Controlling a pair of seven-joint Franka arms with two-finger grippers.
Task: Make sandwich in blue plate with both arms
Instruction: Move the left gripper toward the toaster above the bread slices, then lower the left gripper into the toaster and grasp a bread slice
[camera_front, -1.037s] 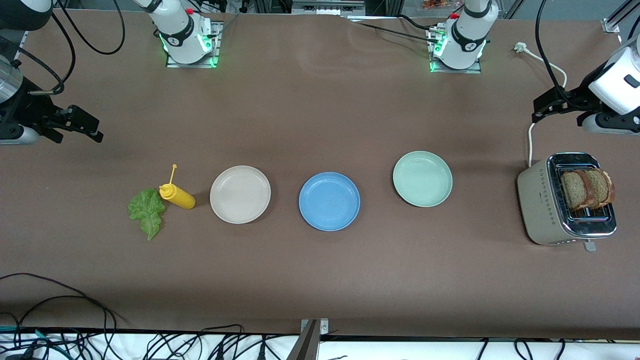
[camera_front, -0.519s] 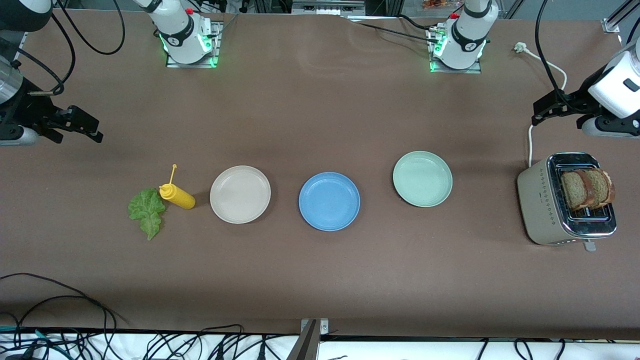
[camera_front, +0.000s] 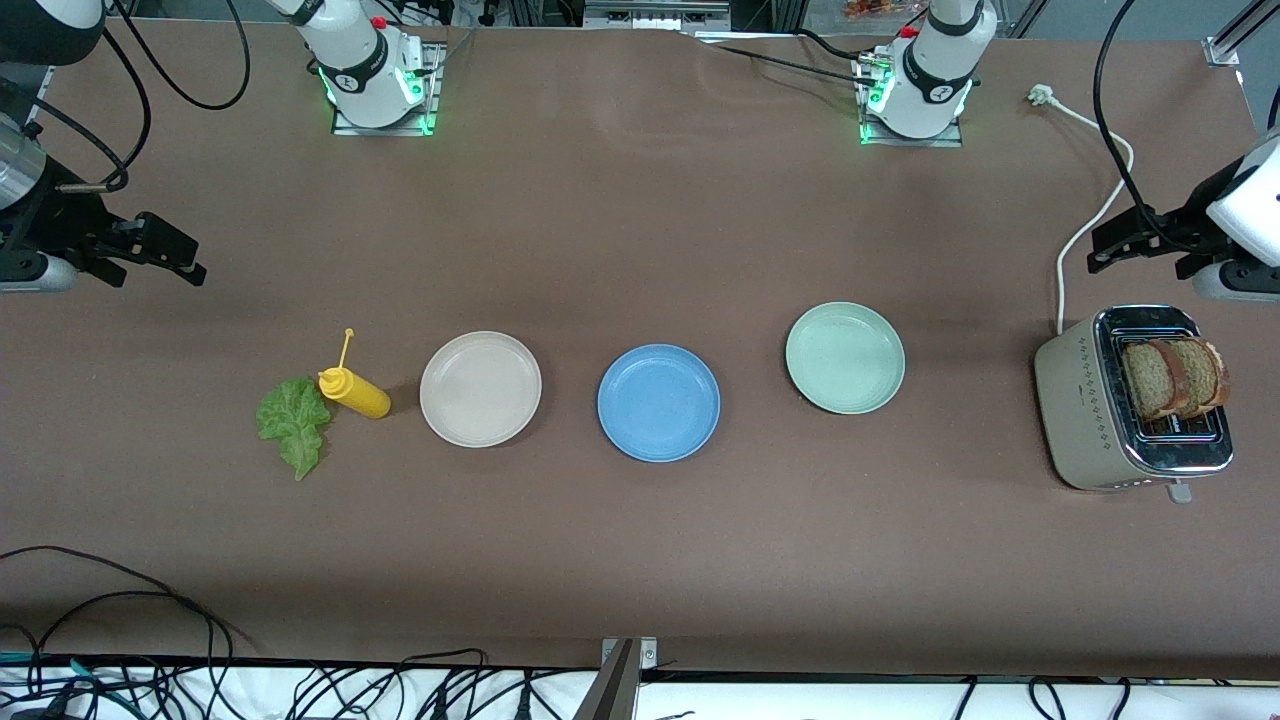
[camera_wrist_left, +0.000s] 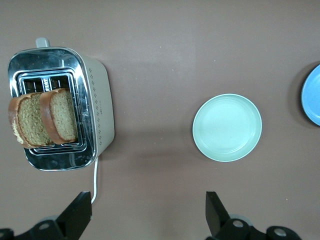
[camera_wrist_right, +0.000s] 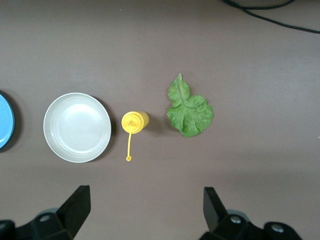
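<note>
The blue plate (camera_front: 658, 402) sits mid-surface between the beige plate (camera_front: 480, 388) and green plate (camera_front: 845, 358), gaps all round. Left claw (camera_wrist_left: 147, 215) hovers open near the toaster (camera_front: 1130, 410); right claw (camera_wrist_right: 145, 210) open near the lettuce (camera_front: 293, 420).

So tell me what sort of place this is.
Most likely a robotics lab bench set up as a mock kitchen: two arms bolted to a brown table, loose cables along its edge, and a toaster with bread beside three plates.
</note>
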